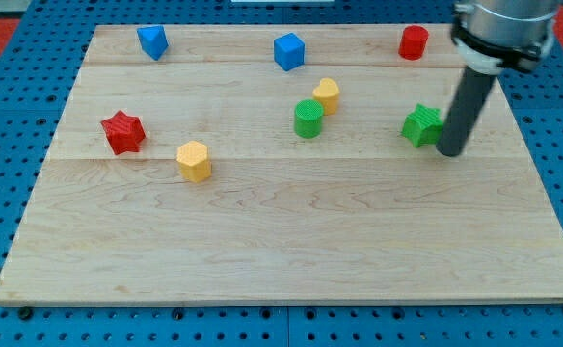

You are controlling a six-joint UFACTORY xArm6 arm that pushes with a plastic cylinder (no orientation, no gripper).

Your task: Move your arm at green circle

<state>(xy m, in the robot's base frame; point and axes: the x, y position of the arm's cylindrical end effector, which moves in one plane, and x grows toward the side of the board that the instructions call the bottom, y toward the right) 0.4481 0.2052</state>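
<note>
The green circle (308, 120) stands near the middle of the wooden board (281, 241), just below and left of a yellow block (326, 94). My tip (450, 150) is far to the view's right of the green circle. It rests right beside a green star-like block (421, 125), on that block's right side and close to touching it.
A red star (122, 132) and a yellow hexagon-like block (194, 160) sit at the left. Two blue blocks (152, 41) (288, 51) and a red cylinder (414, 42) line the top edge. The board lies on a blue pegboard.
</note>
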